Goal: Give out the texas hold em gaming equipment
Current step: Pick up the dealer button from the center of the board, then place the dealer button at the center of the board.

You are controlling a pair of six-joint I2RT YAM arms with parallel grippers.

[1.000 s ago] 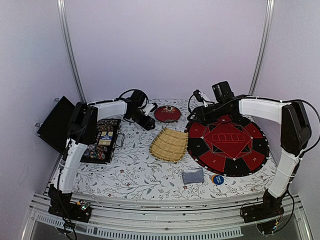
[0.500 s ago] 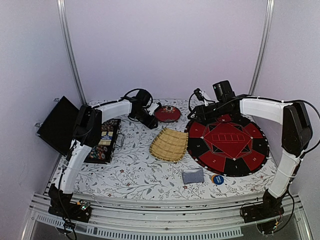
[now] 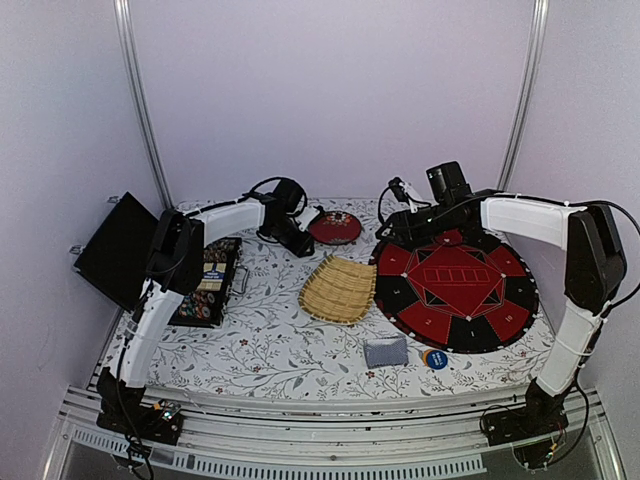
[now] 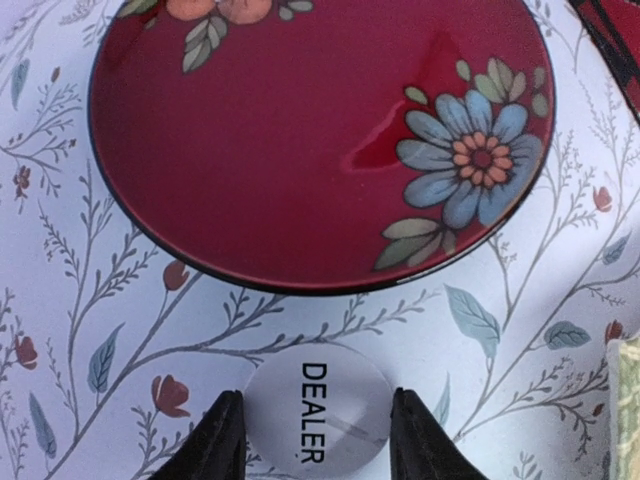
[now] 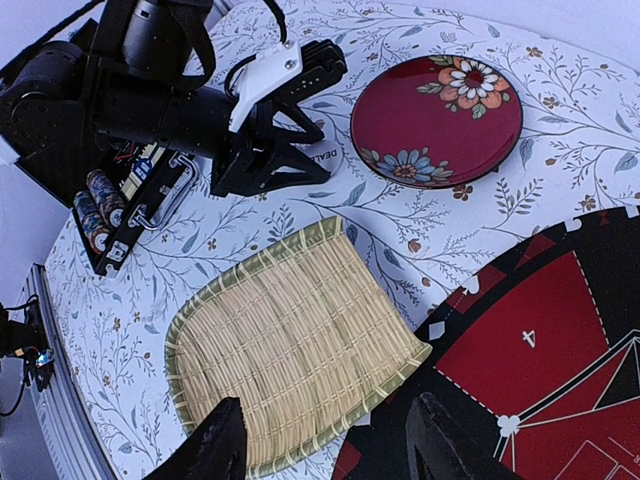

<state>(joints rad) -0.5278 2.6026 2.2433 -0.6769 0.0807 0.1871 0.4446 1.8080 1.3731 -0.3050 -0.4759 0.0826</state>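
Note:
The white round button, marked DEALER, lies flat on the floral cloth just in front of the round red lacquer dish. My left gripper has a fingertip against each side of it, shut on it at table level; from above the gripper sits left of the dish. Poker chips fill the open case at the left. The grey-blue card deck and a blue chip lie near the front. My right gripper hovers open and empty over the bamboo tray's corner.
The woven bamboo tray lies mid-table. A round red-and-black felt mat covers the right side. The case's black lid stands up at the far left. My right arm reaches across the mat's far edge.
My left arm has reached farther right toward the red dish, and its jaws have narrowed onto the white button. The right arm has not moved.

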